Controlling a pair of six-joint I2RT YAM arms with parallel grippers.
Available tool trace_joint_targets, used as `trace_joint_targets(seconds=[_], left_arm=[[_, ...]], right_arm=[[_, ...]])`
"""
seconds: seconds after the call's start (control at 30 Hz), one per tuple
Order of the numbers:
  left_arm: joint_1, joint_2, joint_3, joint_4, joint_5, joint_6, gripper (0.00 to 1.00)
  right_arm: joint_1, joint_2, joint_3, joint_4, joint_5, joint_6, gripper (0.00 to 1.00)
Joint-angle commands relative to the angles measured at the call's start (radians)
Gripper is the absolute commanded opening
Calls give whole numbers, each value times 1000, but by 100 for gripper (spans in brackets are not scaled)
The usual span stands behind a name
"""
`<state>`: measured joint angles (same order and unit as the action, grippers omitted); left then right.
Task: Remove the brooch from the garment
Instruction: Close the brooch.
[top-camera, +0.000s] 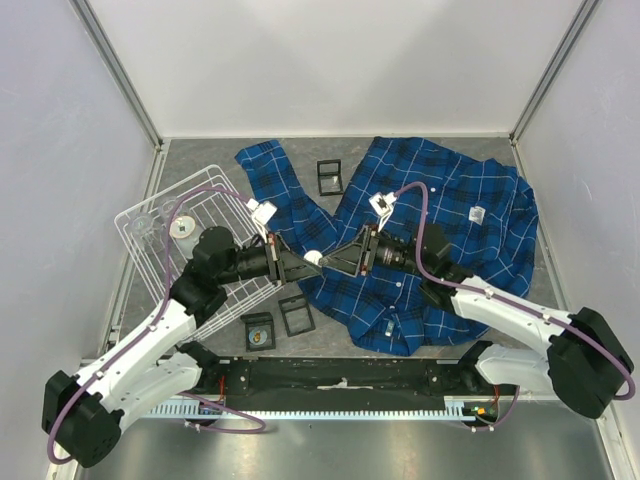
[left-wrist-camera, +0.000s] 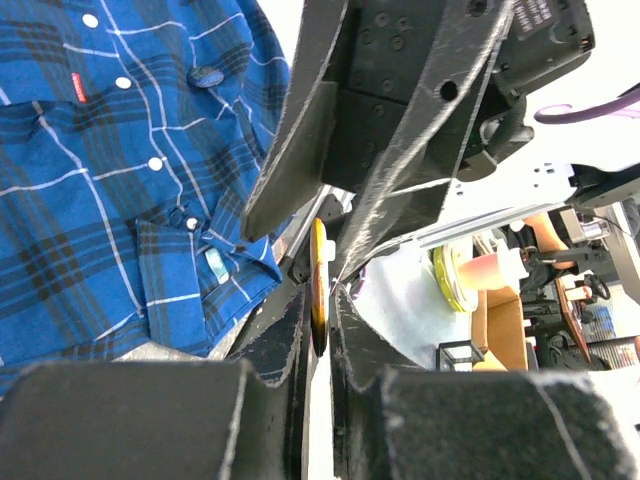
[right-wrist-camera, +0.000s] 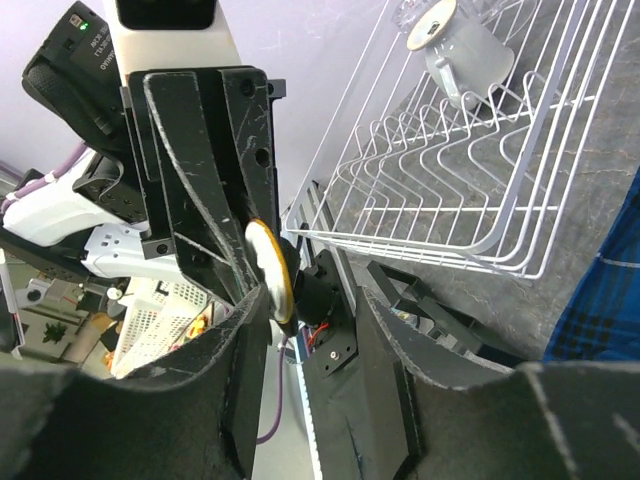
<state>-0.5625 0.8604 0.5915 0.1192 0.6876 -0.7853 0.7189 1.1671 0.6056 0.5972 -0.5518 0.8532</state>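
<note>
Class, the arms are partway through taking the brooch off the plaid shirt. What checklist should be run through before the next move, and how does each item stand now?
1. Brooch free of the garment: ok, it is held in the air, clear of the cloth.
2. Left gripper clamped on the brooch: ok, its fingers press the disc's two faces.
3. Right gripper gripping the brooch too: not ok, its fingers stand apart, with the disc beside one of them.
4. The two grippers not touching each other: cannot tell, their tips are very close.
5. Brooch pin closed: cannot tell, it is hidden.
</note>
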Motion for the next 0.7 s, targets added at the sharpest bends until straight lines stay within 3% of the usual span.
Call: trace_joint_targets(seconds=[0.0,0.2,0.3,0.37,0.4,0.43,0.47,0.53,0.67], left_arm=[[3,-20,-16,115,41,-49,2],[3,2,-22,142,53,-65,2],[3,5,-15,137,58,-68,2],[4,-3,13,71,55,-40,5],[6,-9,36,-55,44,-14,15],[7,-21,71,-103,30,42,36],[7,-41,79,-142,4,60,42],[18,-101,80,-209,-34,84,48],[49,-124,70,-250,-33,74,48]], right_arm=[[2,12,2,98,-31,23,45],[2,42,6,200,-82,96,27],[4,75,14,265,-129,121,0],[-6,72,23,210,-138,87,0],[-12,65,26,176,-137,63,0],[-30,49,34,147,-138,22,0],[-41,45,39,110,-152,11,0],[-68,46,54,101,-215,1,0],[-88,39,85,37,-298,-35,0]])
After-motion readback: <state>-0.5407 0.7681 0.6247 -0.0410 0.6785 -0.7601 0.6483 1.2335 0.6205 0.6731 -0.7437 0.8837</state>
